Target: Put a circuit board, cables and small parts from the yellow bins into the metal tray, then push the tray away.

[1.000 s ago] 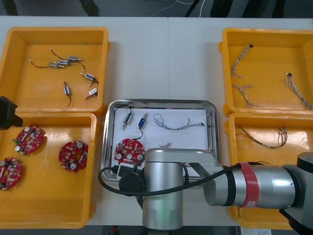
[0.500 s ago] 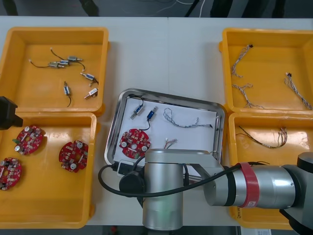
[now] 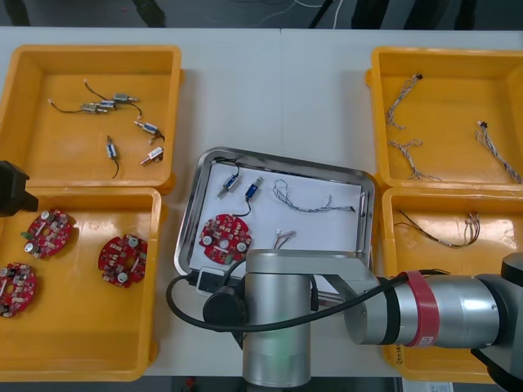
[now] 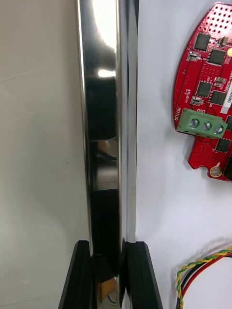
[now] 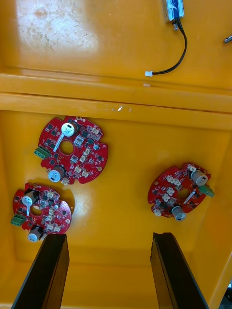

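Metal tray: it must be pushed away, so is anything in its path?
Nothing visible ahead: the table beyond the metal tray is bare. But the tray, held at its near rim by the right gripper, sits skewed, its far right corner close to the right yellow bins, which might catch it.

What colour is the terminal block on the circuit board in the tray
The terminal block is green; the right wrist view shows it best.
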You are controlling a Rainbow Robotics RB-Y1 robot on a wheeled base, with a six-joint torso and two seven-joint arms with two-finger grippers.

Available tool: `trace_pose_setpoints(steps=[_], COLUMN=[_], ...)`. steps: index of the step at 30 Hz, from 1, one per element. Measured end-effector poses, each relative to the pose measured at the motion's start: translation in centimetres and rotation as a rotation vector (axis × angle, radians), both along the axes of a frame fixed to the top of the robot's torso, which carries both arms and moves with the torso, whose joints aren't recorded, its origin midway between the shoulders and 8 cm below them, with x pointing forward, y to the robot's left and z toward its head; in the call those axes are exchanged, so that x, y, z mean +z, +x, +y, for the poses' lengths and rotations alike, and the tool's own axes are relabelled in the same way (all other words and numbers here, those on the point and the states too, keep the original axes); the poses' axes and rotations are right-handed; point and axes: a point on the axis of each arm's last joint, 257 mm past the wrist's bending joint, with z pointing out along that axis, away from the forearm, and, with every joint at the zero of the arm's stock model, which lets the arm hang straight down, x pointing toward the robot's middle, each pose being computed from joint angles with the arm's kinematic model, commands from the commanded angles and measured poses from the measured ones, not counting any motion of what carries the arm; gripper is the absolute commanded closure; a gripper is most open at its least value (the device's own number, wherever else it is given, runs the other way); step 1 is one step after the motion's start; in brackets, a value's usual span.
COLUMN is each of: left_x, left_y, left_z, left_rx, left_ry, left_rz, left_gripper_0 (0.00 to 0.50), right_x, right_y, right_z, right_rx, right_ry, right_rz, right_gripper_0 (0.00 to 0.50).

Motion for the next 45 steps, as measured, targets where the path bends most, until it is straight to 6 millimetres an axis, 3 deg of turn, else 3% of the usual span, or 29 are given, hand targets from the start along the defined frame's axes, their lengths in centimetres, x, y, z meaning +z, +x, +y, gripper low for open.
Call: trace_pose_setpoints(steps=[10, 24, 45], left_x=[0.0, 0.0, 0.0], left_y=[0.0, 0.0, 0.0], left_z=[0.0, 0.0, 0.0], left_rx=[0.0, 0.0, 0.0], left_ry=[0.0, 0.0, 0.0], left_rz=[0.0, 0.0, 0.0], left_gripper_0=[0.0, 0.0, 0.0], right_x=[-0.2, 1.2, 4.0], right_y=[-0.2, 1.0, 6.3], right_z=[-0.2, 1.1, 1.6], right_rx=[0.039, 0.1, 0.111], right_ry=[-0.035, -0.04, -0.068], right_rz=[-0.019, -0.076, -0.189], right_gripper_0=[0.5, 0.5, 0.5])
